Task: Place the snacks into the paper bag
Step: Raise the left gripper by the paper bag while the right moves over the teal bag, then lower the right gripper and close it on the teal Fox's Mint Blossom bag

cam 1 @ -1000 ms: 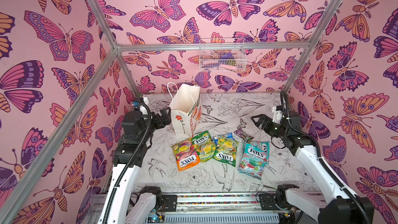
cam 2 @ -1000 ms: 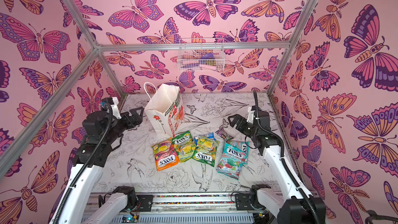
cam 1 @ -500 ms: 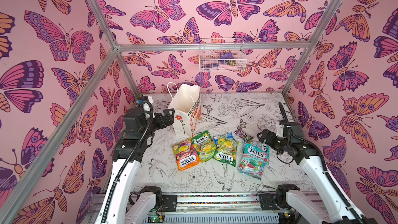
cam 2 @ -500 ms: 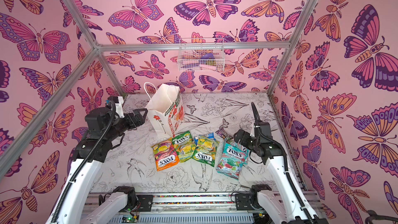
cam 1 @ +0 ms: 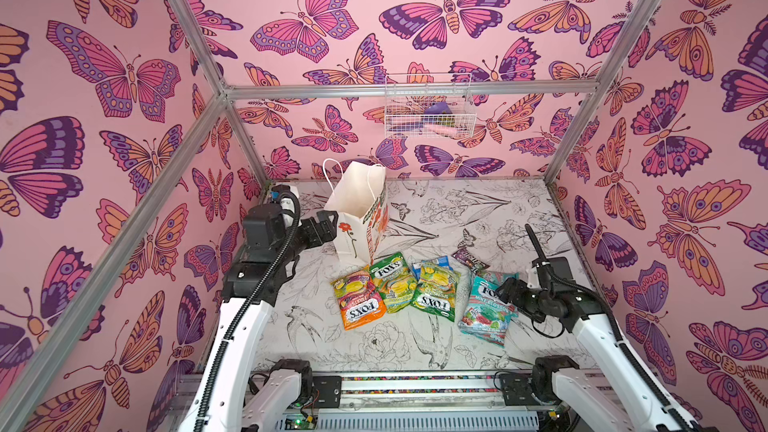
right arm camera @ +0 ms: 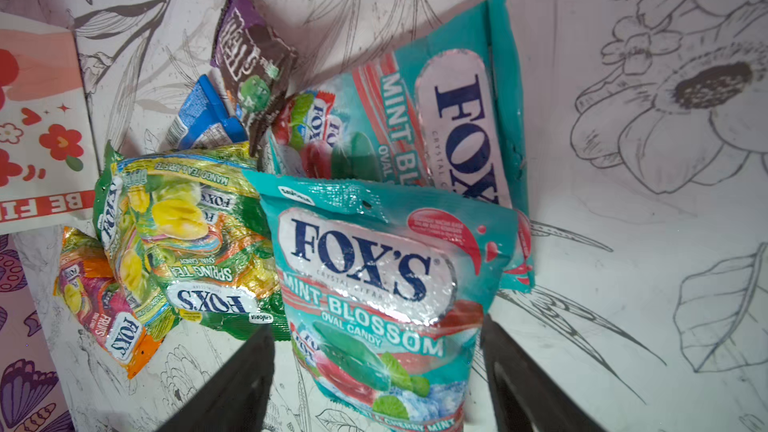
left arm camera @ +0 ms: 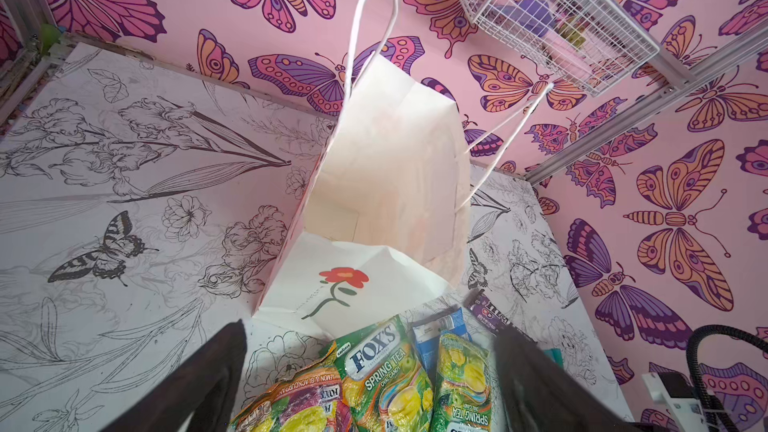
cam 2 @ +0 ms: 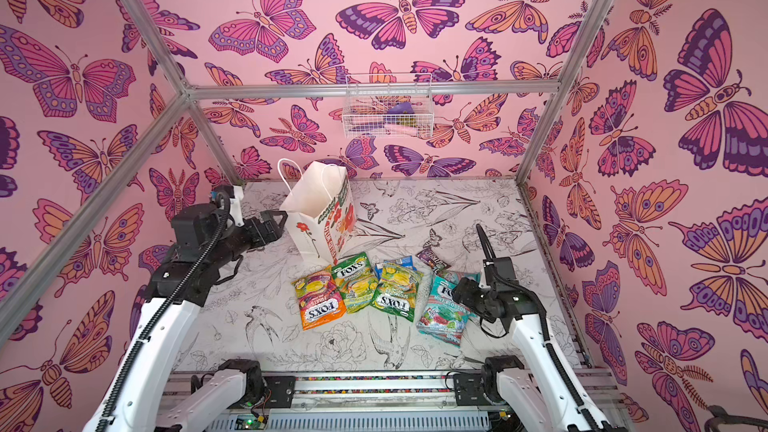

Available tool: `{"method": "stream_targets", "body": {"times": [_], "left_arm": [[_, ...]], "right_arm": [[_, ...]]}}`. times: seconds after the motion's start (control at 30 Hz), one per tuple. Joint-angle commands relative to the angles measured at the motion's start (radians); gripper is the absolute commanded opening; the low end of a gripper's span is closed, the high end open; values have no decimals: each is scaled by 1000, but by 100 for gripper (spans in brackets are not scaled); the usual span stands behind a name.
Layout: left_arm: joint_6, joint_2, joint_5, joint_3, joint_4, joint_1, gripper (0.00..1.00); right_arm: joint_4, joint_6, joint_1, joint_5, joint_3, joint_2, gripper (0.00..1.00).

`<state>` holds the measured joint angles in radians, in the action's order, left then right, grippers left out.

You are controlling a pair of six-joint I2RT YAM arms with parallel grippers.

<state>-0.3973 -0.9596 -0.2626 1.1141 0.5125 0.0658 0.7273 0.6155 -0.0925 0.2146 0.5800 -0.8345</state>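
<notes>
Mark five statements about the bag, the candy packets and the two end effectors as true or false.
1. The paper bag stands upright with its mouth open. True.
2. The orange packet lies inside the bag. False: it lies on the table, in front of the bag.
3. The right end effector has one finger on each side of a teal Mint Blossom packet. True.
4. The left end effector grips the bag's handle. False: it is open and holds nothing, beside the bag.
5. Only one teal packet is on the table. False: a second teal packet lies partly under the first.
</notes>
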Motion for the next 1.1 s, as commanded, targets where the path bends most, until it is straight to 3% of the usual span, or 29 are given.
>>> {"method": "stream_targets", "body": {"times": [0.0, 0.33, 0.6, 0.83, 1.07], "left_arm": [[21, 8, 2, 14, 32, 2, 95], [23, 18, 1, 8, 33, 3, 95], [20, 25, -3, -11, 33, 3, 95], [23, 36, 3, -16, 34, 2, 95], [22, 32, 6, -17, 34, 2, 95]], "right_arm": [[38, 28, -6, -54, -12, 8, 78], [-14, 53, -7, -54, -69, 3, 79], [-119, 79, -16, 19, -136, -20, 77], [-163, 103, -27, 23, -152, -38, 67], [-175, 117, -35, 18, -158, -37, 47]]}}
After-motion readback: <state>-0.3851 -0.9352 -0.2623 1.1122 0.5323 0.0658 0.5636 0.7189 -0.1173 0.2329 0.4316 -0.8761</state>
